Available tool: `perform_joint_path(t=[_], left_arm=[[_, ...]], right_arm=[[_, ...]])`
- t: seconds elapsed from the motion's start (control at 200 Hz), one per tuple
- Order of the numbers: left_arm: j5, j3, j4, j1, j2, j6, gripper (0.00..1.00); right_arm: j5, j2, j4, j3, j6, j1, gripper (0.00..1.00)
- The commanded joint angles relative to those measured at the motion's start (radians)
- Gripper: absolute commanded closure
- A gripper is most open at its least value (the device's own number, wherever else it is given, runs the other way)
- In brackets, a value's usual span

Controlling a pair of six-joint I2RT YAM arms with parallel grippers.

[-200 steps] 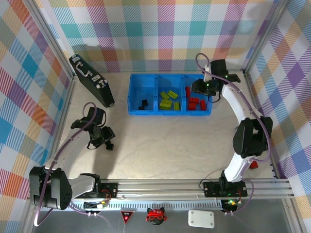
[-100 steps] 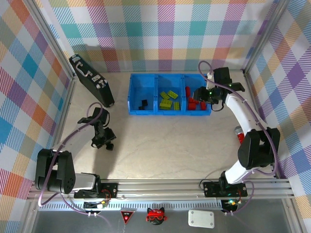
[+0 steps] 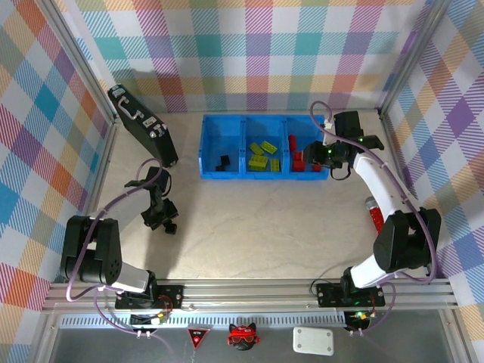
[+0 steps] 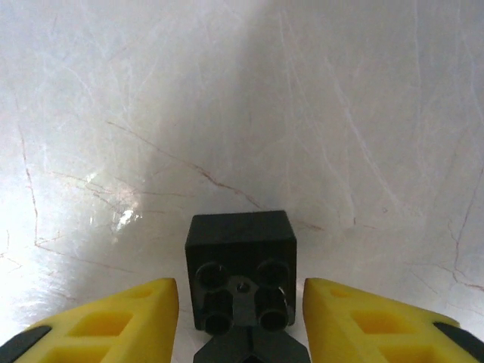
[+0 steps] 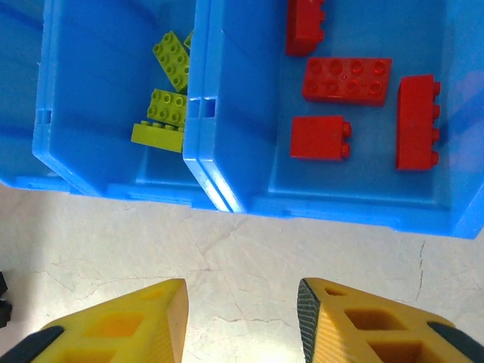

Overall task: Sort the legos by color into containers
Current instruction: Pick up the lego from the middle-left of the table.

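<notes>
Looking nearest first, found the left gripper low over the pale table, straddling a loose black lego. Jaws parted, with a sliver of table showing on either side of the cube: not yet pinched. Judged the brick light, rigid and slick-walled, likely to twist or squirt out under an off-centre squeeze. Best taken squarely across its two flat side walls, leaving alone the face with the four round marks. Farther out, saw the right gripper empty, jaws apart, hanging over bare table just short of the containers. Noted red legos in the right compartment, lime green legos in the middle and two black cubes in the left, presumably where this one belonged.
</notes>
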Motion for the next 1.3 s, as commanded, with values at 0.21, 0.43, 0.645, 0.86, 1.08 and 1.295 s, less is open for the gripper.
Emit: perform_joint_path(t=[0.21,0.43,0.645,0.86,1.08,1.295], left_arm=[[0.012,0.024,0.03,0.021,0.031,0.029,0.56],[0.011,0.021,0.043,0.024,0.049,0.037,0.56],[0.024,0.034,0.053,0.027,0.065,0.048,0.64],[0.048,0.071,0.047,0.027,0.051,0.068,0.67],[0.083,0.153,0.025,0.014,0.018,0.086,0.68],[0.077,0.264,-0.02,-0.035,0.006,0.093,0.68]], right_arm=[[0.008,-0.076,-0.024,-0.022,-0.001,-0.005,0.56],[0.015,-0.105,-0.039,-0.026,-0.001,-0.005,0.56],[0.026,-0.137,-0.06,-0.028,0.0,-0.005,0.56],[0.019,-0.176,-0.068,-0.065,0.006,-0.005,0.56],[0.016,-0.224,-0.07,-0.155,0.008,-0.005,0.56],[0.039,-0.261,-0.063,-0.235,0.003,-0.005,0.56]])
